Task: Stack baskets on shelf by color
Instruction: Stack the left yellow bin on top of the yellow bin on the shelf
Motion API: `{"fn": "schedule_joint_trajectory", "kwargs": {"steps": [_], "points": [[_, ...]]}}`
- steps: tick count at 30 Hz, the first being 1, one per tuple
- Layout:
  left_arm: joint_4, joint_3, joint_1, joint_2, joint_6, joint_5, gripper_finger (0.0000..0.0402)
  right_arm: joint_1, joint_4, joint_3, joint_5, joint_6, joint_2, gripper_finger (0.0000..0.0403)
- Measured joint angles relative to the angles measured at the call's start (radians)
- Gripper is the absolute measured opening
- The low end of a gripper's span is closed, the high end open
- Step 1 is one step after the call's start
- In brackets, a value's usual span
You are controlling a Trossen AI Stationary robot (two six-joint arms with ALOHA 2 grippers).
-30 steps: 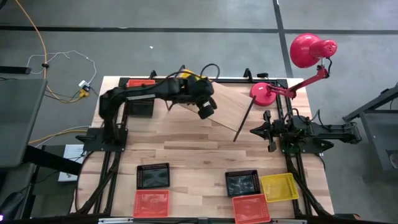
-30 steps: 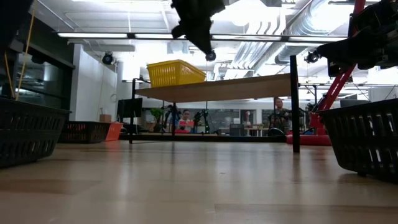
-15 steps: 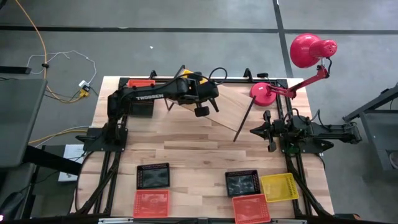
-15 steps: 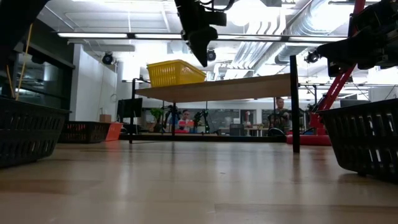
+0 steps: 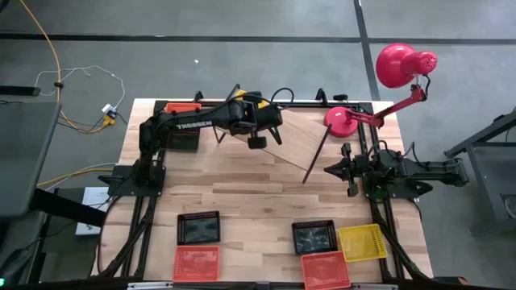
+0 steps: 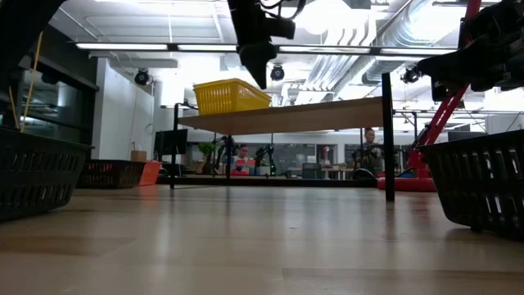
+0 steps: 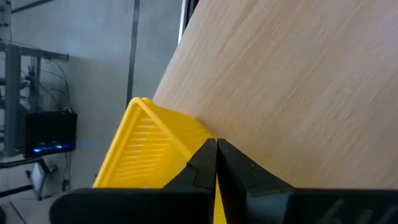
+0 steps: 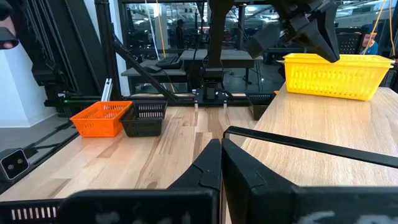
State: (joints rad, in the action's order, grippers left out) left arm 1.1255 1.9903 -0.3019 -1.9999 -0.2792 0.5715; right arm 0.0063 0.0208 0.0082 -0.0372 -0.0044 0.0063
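Left gripper [image 7: 216, 163], fingers pressed together and holding nothing, hangs above the shelf [image 5: 302, 137] beside 1 yellow basket [image 7: 149, 152] standing on the pale wood board. Right gripper [image 8: 221, 163], also closed and empty, waits at the table's [image 5: 242, 189] right side. Near edge: 2 black baskets [image 5: 199, 228], 2 orange-red baskets [image 5: 196, 262], 1 yellow basket [image 5: 361, 242], all perforated plastic and empty. A red lamp [image 5: 395, 68] stands behind.

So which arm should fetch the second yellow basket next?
Right. The yellow basket lies at the table's near-right corner, by the right gripper; the left gripper is over the shelf.
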Motion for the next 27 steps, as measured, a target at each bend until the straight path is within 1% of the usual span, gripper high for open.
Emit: {"fn": "schedule_joint_trajectory", "kwargs": {"steps": [9, 13, 19, 27], "points": [[0.008, 0.0, -0.01, 0.0, -0.11, 0.001, 0.0, 0.0, 0.0, 0.0, 0.0, 0.0, 0.0, 0.0], [0.008, 0.0, -0.018, 0.0, -0.121, 0.028, 0.0, 0.0, 0.0, 0.0, 0.0, 0.0, 0.0, 0.0], [0.032, 0.0, -0.033, 0.0, -0.171, 0.027, 0.0, 0.0, 0.0, 0.0, 0.0, 0.0, 0.0, 0.0], [0.038, -0.001, -0.033, 0.0, -0.181, 0.035, 0.0, 0.0, 0.0, 0.0, 0.0, 0.0, 0.0, 0.0]]}}
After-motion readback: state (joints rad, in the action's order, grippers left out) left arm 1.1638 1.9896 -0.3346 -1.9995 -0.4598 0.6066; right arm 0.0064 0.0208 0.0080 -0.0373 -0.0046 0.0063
